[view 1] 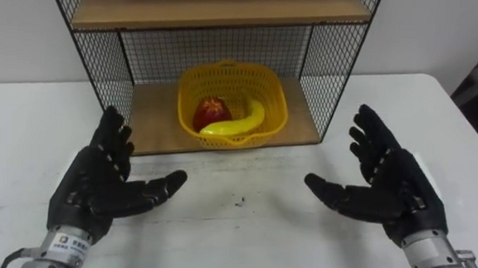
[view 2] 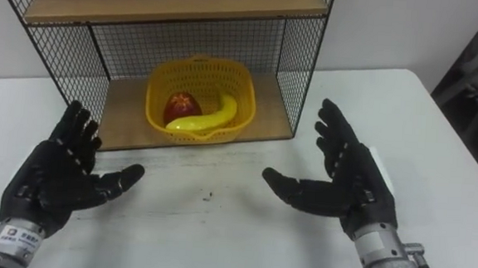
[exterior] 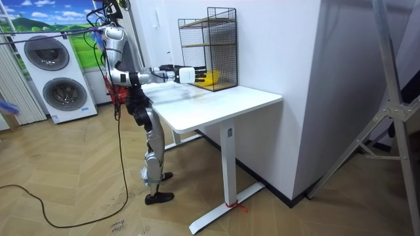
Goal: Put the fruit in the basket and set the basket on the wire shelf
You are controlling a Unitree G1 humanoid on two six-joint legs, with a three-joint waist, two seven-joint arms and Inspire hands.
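Left eye view first: the yellow basket [view 1: 233,100] sits on the bottom board of the wire shelf [view 1: 103,51]. It holds a red apple [view 1: 211,113] and a banana [view 1: 238,121], the banana lying just beside the apple across the basket's near side. The left hand [view 1: 103,180] hovers over the white table [view 1: 241,234], in front of the basket and off to its left, fingers spread and relaxed, grasping nothing. The right hand [view 1: 386,180] mirrors it in front of the basket and to its right, palm turned inward, fingers loose and empty.

Over to the room view: the robot stands upright at the table's edge with both arms stretched out toward the basket.

The right eye view confirms that both hands are apart from the basket and out in front of the shelf's opening.

By the look of it the fruit is in and the basket is placed, so all that is left is to clear out. Best to draw both hands straight back from the basket, keeping the fingers off the mesh sides. A snag there could tug the shelf and tip the basket.
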